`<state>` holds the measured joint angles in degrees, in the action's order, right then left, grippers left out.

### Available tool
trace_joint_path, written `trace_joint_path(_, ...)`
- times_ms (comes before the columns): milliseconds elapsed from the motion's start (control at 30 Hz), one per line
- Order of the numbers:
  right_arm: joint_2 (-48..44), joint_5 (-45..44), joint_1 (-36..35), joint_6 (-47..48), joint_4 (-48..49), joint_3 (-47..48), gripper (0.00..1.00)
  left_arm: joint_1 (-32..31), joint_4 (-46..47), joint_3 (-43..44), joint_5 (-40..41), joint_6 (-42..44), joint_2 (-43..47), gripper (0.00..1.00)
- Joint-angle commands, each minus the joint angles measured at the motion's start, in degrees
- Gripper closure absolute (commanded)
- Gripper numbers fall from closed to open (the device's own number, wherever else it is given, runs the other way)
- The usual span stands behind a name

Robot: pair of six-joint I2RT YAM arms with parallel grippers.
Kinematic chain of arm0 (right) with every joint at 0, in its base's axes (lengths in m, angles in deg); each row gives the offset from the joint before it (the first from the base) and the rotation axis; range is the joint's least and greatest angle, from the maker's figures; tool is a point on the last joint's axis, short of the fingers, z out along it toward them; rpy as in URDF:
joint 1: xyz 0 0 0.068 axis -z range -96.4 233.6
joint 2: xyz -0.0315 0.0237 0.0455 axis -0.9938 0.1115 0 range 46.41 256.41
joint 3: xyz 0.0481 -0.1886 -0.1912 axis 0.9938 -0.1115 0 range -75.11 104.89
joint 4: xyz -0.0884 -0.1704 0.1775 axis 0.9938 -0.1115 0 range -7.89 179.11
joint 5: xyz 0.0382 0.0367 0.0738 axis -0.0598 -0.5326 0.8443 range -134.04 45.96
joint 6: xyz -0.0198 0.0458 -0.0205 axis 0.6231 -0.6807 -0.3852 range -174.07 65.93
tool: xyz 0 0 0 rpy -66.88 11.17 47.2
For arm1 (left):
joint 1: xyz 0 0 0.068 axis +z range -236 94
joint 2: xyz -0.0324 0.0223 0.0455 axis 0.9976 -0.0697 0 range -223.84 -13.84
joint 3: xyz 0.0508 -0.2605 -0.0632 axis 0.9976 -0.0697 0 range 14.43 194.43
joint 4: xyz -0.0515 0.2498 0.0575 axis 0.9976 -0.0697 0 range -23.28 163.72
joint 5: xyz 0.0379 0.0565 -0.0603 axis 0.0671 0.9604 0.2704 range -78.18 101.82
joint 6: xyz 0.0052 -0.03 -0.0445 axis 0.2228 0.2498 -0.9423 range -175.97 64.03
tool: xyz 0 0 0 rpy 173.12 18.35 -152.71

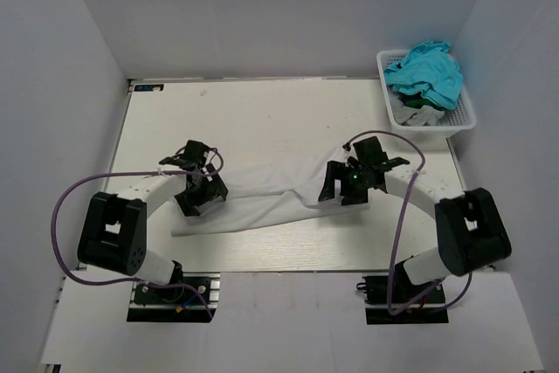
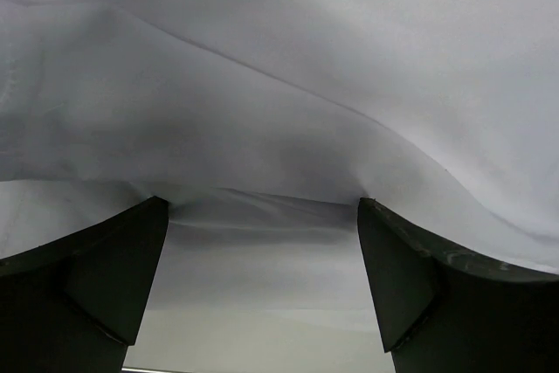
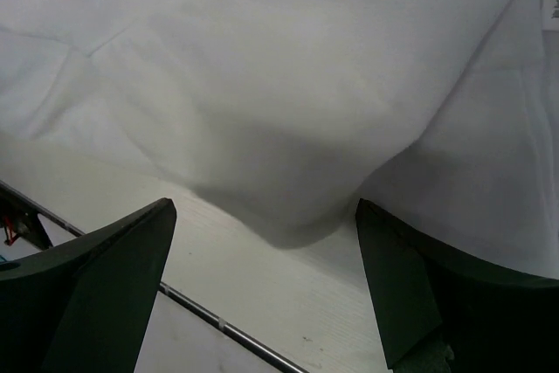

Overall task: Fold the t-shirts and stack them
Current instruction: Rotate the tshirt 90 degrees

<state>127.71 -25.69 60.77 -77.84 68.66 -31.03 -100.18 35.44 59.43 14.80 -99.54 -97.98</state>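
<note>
Working w/ plain white soft-cloth t-shirt [image 1: 262, 203], lying rumpled btw left gripper [image 2: 262, 216] & right gripper [image 3: 262, 220], bunched right at both sets of tips. Showing fingers [image 2: 105, 277] wide apart on both, clamped on nothing. Prob. light, limp, slumps; best pinched at an edge fold just ahead of fingers. Resting on pale wooden tabletop [image 1: 262, 120], white walls [image 1: 70, 41] round; white plastic mesh basket [image 1: 454, 125] w/ teal t-shirt [image 1: 428, 72] far beyond right fingers.
</note>
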Motion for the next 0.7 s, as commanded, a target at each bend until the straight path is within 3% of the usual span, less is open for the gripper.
trace_joint_path(0,5.1,1.5,0.4,0.3,3.8,3.1,0.1,-3.0,1.6,-3.3,0.2,-4.1,2.0,0.0)
trace_joint_path(233,22.1,-4.5,1.8,0.1,3.2,15.3,0.1,-8.8,-3.3,-1.4,-2.4,-7.5,1.4,0.0)
trace_joint_path(400,35.7,-2.7,2.2,2.9,4.5,32.3,0.1,-12.9,-3.3,3.2,-6.7,-7.5,0.6,0.0)
trace_joint_path(433,38.8,-2.7,2.1,4.2,5.0,38.7,0.1,-14.2,-1.9,5.8,-8.4,-6.2,-1.5,0.0)
trace_joint_path(533,45.7,-2.4,2.0,6.6,4.2,46.3,0.1,-17.0,-1.4,11.1,-9.8,-5.6,-6.0,0.0)
trace_joint_path(567,49.2,-2.6,2.0,7.3,3.3,55.2,0.1,-17.5,-0.8,14.6,-9.2,-5.1,-7.4,0.0)
trace_joint_path(633,53.7,-3.5,2.4,8.7,0.5,61.0,0.1,-19.1,4.2,17.0,-9.8,-5.8,-10.0,0.0)
trace_joint_path(667,56.4,-4.4,2.4,8.8,0.1,68.6,0.1,-19.7,6.3,18.3,-10.4,-6.3,-10.5,0.0)
